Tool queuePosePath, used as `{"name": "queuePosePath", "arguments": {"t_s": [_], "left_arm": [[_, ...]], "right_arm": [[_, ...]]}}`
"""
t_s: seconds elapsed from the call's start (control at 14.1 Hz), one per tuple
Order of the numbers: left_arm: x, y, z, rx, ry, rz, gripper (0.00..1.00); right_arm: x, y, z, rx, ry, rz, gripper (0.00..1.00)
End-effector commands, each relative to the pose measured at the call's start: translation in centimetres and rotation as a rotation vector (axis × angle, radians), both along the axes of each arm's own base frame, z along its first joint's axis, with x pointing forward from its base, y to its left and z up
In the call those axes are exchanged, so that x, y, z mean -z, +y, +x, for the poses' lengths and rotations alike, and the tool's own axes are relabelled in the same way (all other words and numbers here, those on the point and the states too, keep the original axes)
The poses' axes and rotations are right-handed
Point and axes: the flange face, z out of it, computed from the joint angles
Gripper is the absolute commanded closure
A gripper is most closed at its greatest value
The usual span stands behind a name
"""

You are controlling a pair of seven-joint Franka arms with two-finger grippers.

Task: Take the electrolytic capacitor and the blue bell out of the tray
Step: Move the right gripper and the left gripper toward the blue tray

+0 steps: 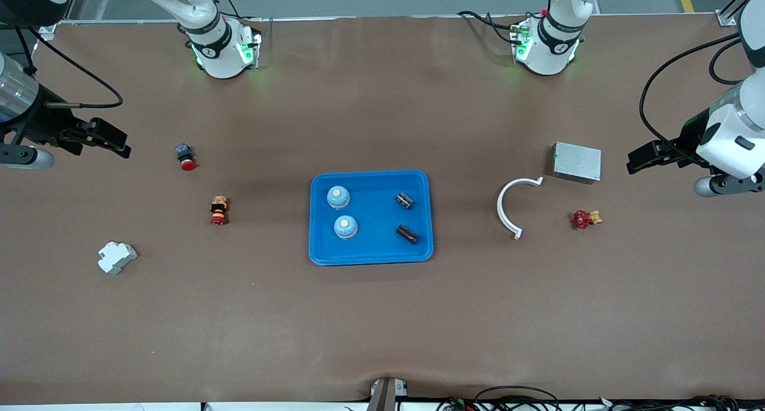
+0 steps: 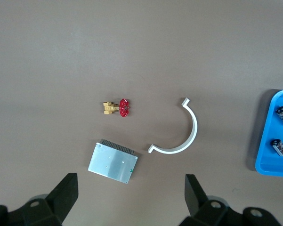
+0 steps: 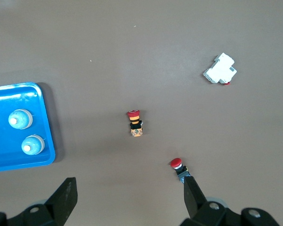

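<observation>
Blue tray (image 1: 370, 257) at mid-tabletop (image 1: 382, 327) holds two bells (image 1: 338, 197) and two capacitors (image 1: 405, 200), well clear of every edge. Left pincer (image 1: 635, 162) and right pincer (image 1: 122, 143), both spread and empty, hang over the tabletop's two ends.

— Any writing you can read on these parts?
— None. The grey metal box (image 2: 112, 162) shows no legible label, and the white module (image 3: 220, 68) carries only a tiny red mark, too small to read.
— The blue tray (image 1: 371, 257)?
— Plain, no lettering.
</observation>
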Motion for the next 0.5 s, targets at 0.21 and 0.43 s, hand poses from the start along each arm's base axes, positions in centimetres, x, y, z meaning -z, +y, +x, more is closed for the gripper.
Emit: {"name": "queuePosePath", "arguments": {"t_s": [0.21,0.43], "left_arm": [[-0.2,0.1,0.5,0.001,-0.009,0.009,0.0],[-0.2,0.1,0.5,0.001,-0.01,0.01,0.0]], "right_arm": [[-1.9,0.0,-0.8,-0.038,-0.03,-0.046,0.0],[-2.2,0.1,-0.9,-0.043,-0.038,-0.046,0.0]]}}
